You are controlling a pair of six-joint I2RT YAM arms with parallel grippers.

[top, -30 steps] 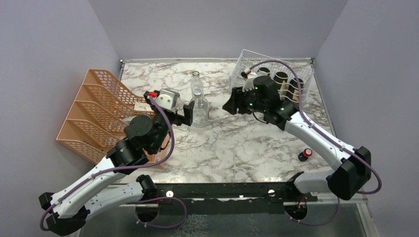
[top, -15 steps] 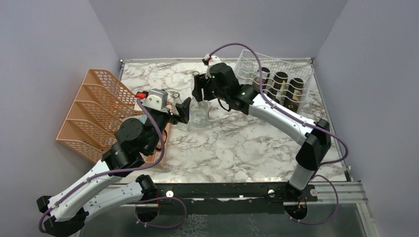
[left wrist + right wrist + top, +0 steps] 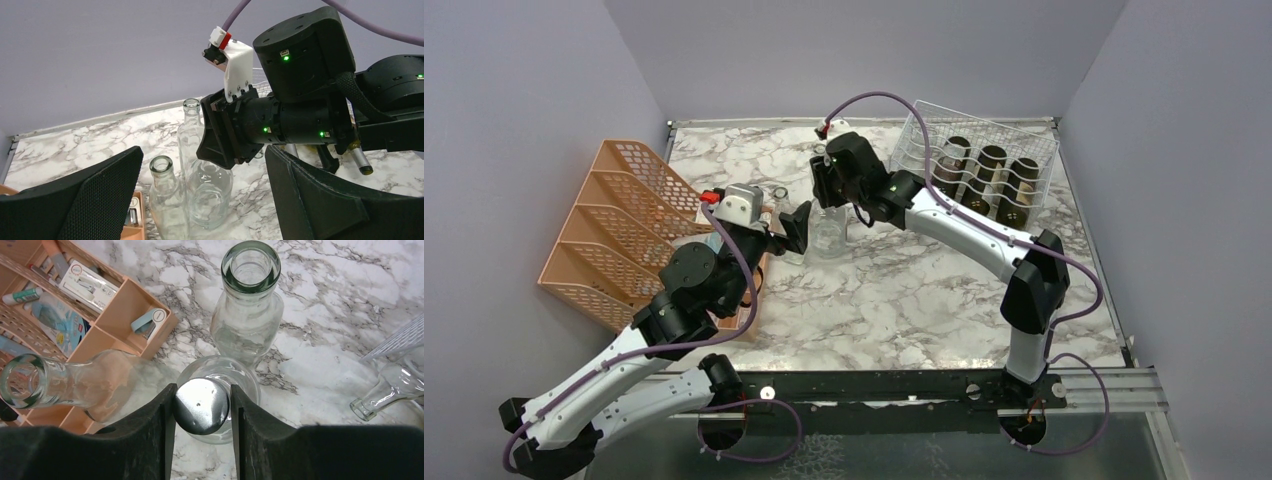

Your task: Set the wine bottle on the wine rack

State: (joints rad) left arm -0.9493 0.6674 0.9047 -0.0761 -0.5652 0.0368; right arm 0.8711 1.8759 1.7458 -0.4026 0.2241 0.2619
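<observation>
My right claw (image 3: 201,392) is clenched from above on the silver cap of the wine bottle (image 3: 201,412), which stands upright on the marble table (image 3: 904,290) straight beneath the fingers. One open-necked bottle (image 3: 250,305) is just beyond the fingertips and another (image 3: 75,382) is close at the claw's side. The wine rack (image 3: 912,140) sits apart, off to that claw's right, carrying three dark bottles (image 3: 991,165), while my left claw (image 3: 796,222) is spread wide and grasps nothing, facing the cluster of bottles just ahead of it.
</observation>
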